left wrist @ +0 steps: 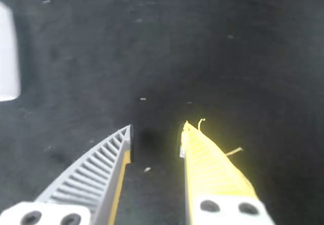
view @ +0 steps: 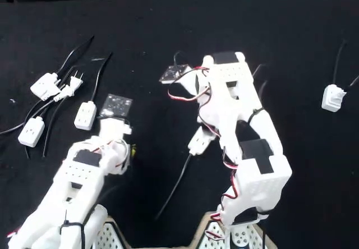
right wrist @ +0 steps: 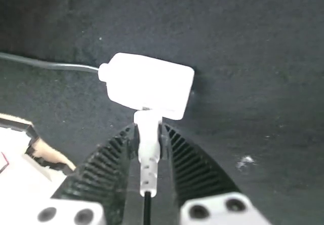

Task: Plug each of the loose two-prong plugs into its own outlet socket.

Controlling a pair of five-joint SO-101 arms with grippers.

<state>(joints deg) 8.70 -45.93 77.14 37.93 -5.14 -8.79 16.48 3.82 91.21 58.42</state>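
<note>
Looks like roughly one pair done, by my read. The right claw [right wrist: 148,131] is clamped on a white plug [right wrist: 148,146] whose nose sits right up against a white socket [right wrist: 149,85], seemingly pushed in, though I can't see the prongs to be sure.

Plenty left. Over on the left side of the table [view: 280,30] there's a loose plug [view: 73,82] with bare prongs showing, near a spare socket [view: 85,115] and another socket [view: 32,131]. The white block [view: 334,97] far off to the right might be a joined pair, can't tell.

The left claw [left wrist: 154,134] is apart, holding nothing, over bare black cloth.

The right wrist view gives the close-up of that plug-to-socket joint, which the arm mostly hides from above. The high view is what gives the whole spread of leftovers.
</note>
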